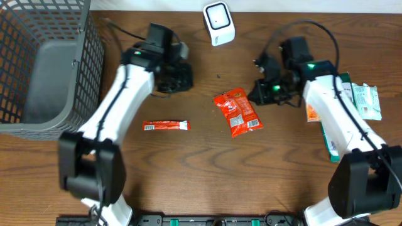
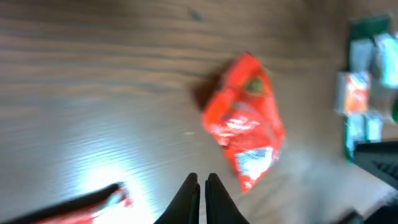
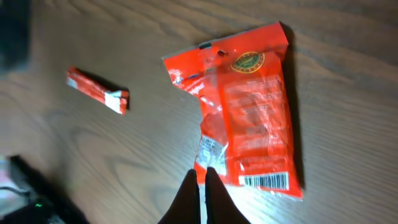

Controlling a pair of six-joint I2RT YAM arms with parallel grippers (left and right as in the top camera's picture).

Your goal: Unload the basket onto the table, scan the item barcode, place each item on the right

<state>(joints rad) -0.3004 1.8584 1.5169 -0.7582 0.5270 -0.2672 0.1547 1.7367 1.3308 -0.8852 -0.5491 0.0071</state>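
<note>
Nearest the arm bases, a slim red stick packet (image 1: 166, 126) lies flat on the wooden table (image 1: 188, 176), left of centre and apart from everything else; I judge it to be waiting its turn. Just beyond it and to the right lies the red pouch (image 1: 237, 112), flat and face up. The right wrist view shows its barcode label (image 3: 265, 181) facing upward at one corner. That suits a pickup, since the code needs no turning over before it goes to the reader. The two arms reach in from either side, so the pouch sits between them, which makes it the likely item for this scan. The left gripper (image 2: 203, 178) hangs above bare wood on the far left side of the pouch, its fingers pressed together on nothing. The right gripper (image 3: 200, 171) hovers at the pouch's edge, also pinched together and empty, so neither can take the pouch until it spreads its fingers. To the right, under the right forearm, a heap of green and white packets (image 1: 364, 100) looks like stock kept out of the way. Far left stands a grey wire basket (image 1: 38, 63), probably there to receive scanned goods. At the far edge, roughly midway between the arms, sits the white scanner (image 1: 218, 23), within either arm's reach.
</note>
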